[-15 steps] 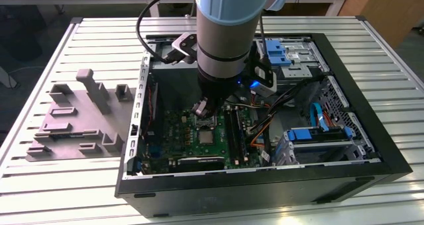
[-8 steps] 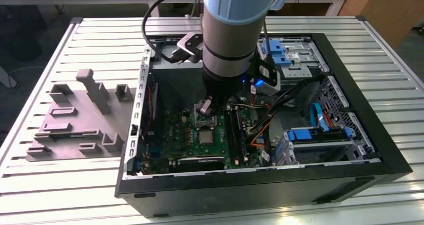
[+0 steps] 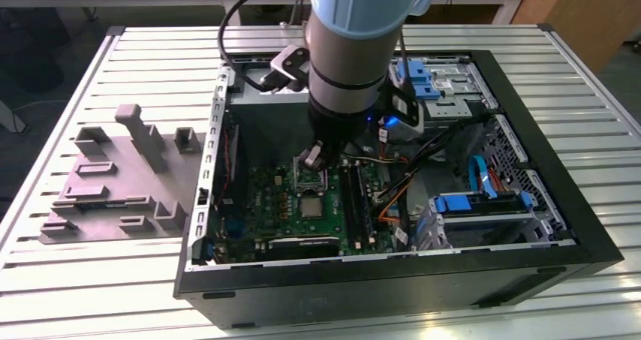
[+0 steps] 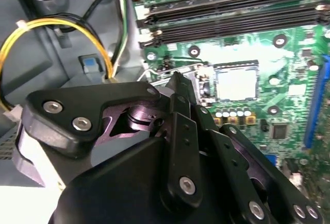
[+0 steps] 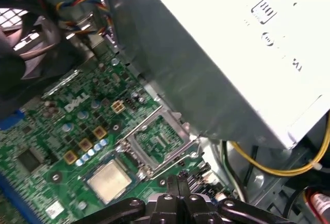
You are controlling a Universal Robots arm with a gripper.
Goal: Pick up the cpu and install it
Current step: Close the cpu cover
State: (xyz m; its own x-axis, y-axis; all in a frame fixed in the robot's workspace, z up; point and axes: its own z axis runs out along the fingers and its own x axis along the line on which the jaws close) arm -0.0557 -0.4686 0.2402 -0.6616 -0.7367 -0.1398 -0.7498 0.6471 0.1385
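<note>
Both wrist views show the cpu [image 5: 109, 179] lying flat in its socket on the board [image 5: 46, 131], its pale, matte metal top facing up. The hinged frame [image 5: 154, 140] stands open just beside it. The frame is thin stamped steel around a window, and through that window more green board shows.

The gripper [image 5: 178, 176] hangs low inside the case [image 3: 401, 280], with its tip at the frame's edge. Its 2 black fingers [image 4: 178, 87] are pressed together with nothing visible between them, so the cpu is not in the grasp.

By my reading the placing is done and the step in hand concerns the frame. To do it well:
- Keep contact on the steel frame and off the chip's lid and the small capacitors around it.
- Push along the hinge's arc, slowly. The plate is springy and could slip off the narrow, smooth fingertips.
- Keep clear of the grey power supply [image 5: 247, 38], whose sheet-metal wall sits near the arm, and of the yellow cable [image 5: 268, 167].

A grey plastic tray [image 3: 110, 190] with raised blocks rests on the slatted bench [image 3: 60, 280], well apart from the case.
</note>
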